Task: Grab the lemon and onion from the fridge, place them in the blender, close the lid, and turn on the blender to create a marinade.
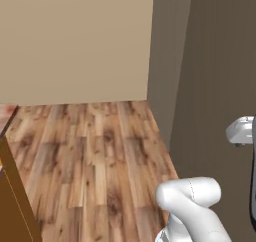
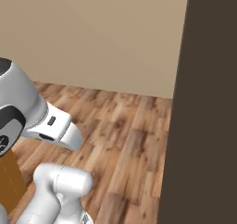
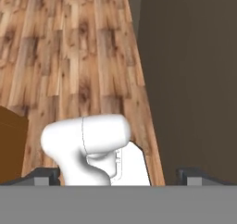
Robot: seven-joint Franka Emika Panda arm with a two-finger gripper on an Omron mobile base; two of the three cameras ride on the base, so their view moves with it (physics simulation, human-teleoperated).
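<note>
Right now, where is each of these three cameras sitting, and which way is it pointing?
Left base view: behind the arm on its left, looking forward and down at the wooden floor, a beige wall and a dark grey panel; white arm links at lower right.
Right base view: behind the arm on its right, same floor, wall and dark panel; arm at lower left.
Hand view: on the hand, aimed down at floor and panel; the open gripper shows its spread finger tips at the bottom.
Shared: all three see the floor meeting the dark panel.
</note>
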